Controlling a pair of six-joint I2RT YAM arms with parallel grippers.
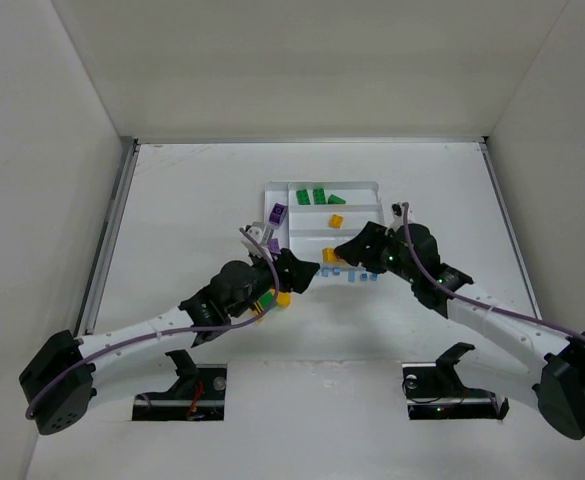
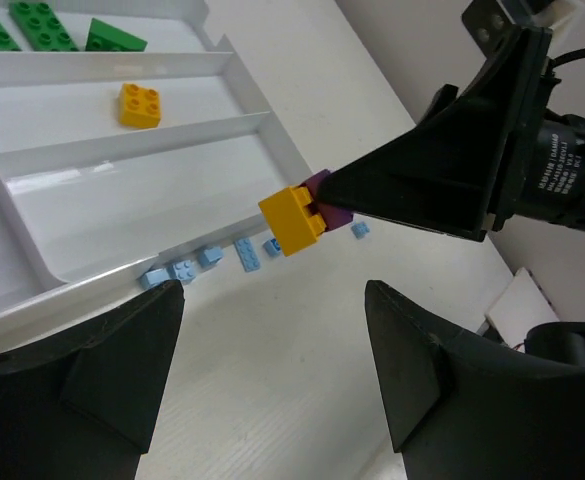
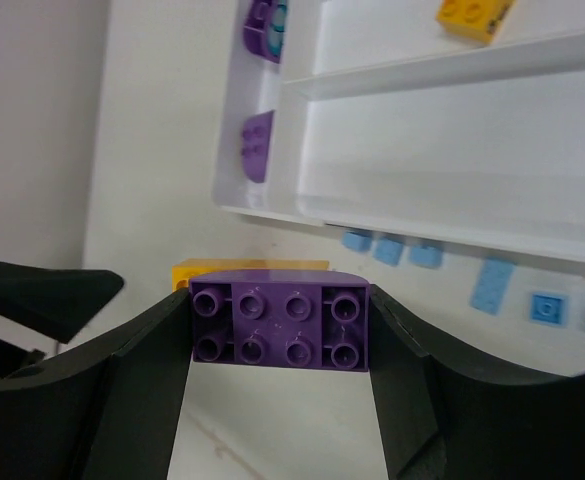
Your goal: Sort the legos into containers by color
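Right claw [image 1: 350, 250] was clamped on a purple brick [image 3: 280, 328], its fingers on the brick's two short ends, so the long axis ran straight across from finger to finger with the studs toward the wrist. Left claw [image 2: 272, 345] stood apart with nothing between its fingers, well above the desk [image 2: 272, 430] and aimed at the right claw's tip. Beyond both lay the tray [image 2: 122, 200], with green bricks [image 2: 32, 25] in the far long section, a single yellow [image 2: 139, 105] in the next, and purple ones [image 3: 257, 145] in the narrow side section. A yellow brick [image 2: 292, 220] was stuck to the purple brick's underside and jutted out of the right claw toward the left one. It hung off the desk about over the tray's near wall, dead ahead of the open fingers and not touching them. Tiny blue bricks [image 2: 187, 268] lay on the desk along that wall. By my reckoning the joined pair had to be pulled apart before sorting, and the left claw, the only free one, would need to go forward and close on the yellow brick.
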